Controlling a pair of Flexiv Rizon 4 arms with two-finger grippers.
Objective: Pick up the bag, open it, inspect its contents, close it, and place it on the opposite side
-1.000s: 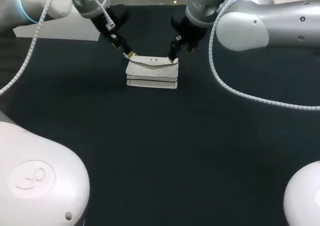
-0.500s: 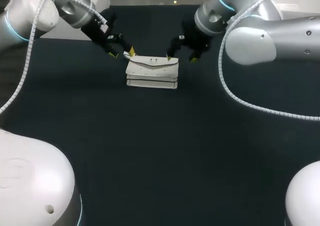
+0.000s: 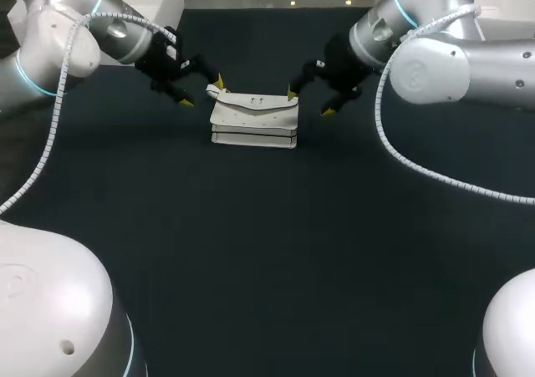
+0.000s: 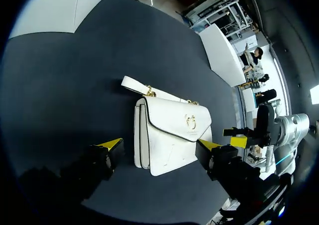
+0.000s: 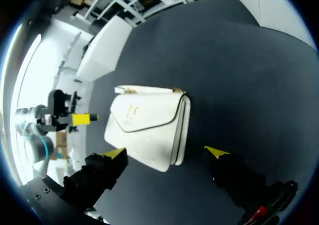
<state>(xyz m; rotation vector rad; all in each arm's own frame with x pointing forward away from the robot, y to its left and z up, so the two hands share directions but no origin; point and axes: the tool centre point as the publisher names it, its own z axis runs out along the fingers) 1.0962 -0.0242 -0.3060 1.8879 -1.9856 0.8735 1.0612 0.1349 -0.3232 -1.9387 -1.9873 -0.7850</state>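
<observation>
A small white flap bag with a gold clasp lies shut on the dark table, toward the back middle. Its short strap sticks out at the rear left corner. My left gripper hovers open just off the bag's back left corner, touching nothing. At the back right corner my right gripper is likewise open and apart from the bag. In the left wrist view the bag lies ahead of the spread fingers of the gripper. The right wrist view shows the bag ahead of its gripper too.
Two rounded white robot housings fill the near left and near right corners. Nothing but the bag lies on the dark cloth.
Both grippers have come down a little and turned, their inner fingertips still by the bag's top corners. The bag has stayed in place.
</observation>
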